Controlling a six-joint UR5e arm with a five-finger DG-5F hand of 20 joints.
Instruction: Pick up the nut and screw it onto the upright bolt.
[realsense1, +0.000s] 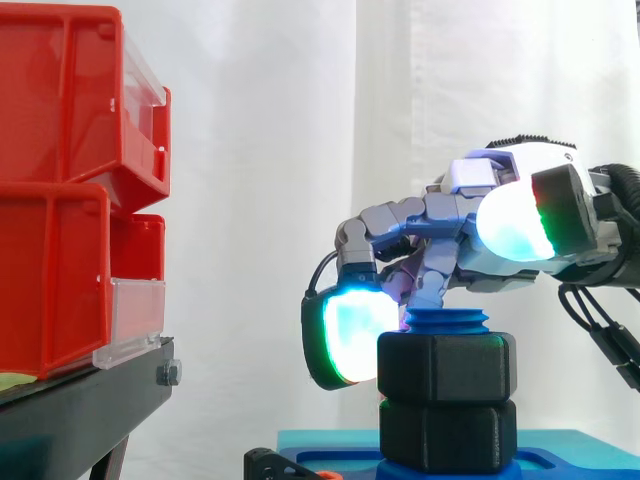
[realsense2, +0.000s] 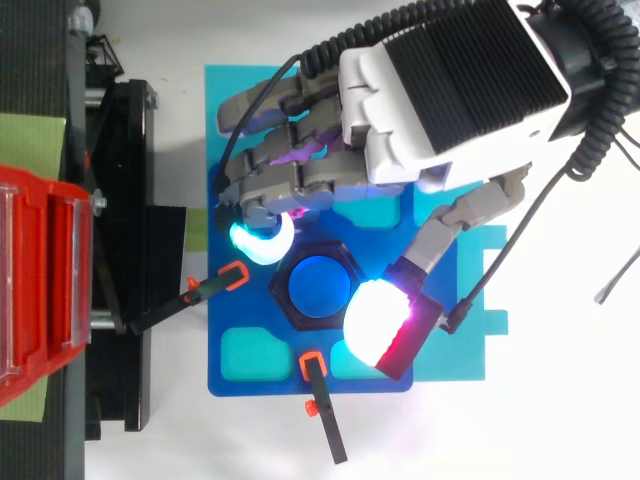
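Observation:
A blue upright bolt (realsense1: 447, 320) rises from a blue base plate (realsense2: 240, 120) and carries two black hex nuts, one on top of the other. The upper nut (realsense1: 447, 368) sits just below the bolt's tip (realsense2: 318, 287); the lower nut (realsense1: 447, 435) rests on the plate. My hand (realsense2: 450, 90) hovers over the bolt from the right. One curled finger reaches down, and its glowing pad (realsense1: 352, 335) lies against the upper nut's left side. The thumb pad (realsense1: 512, 225) stands higher than the nut and is apart from it.
Red bins (realsense1: 60, 190) are stacked on a black stand (realsense1: 90, 400) at the left. Two black clamps with orange tips (realsense2: 232, 277) (realsense2: 312, 365) hold the plate's left and front edges. White table lies to the right of the plate.

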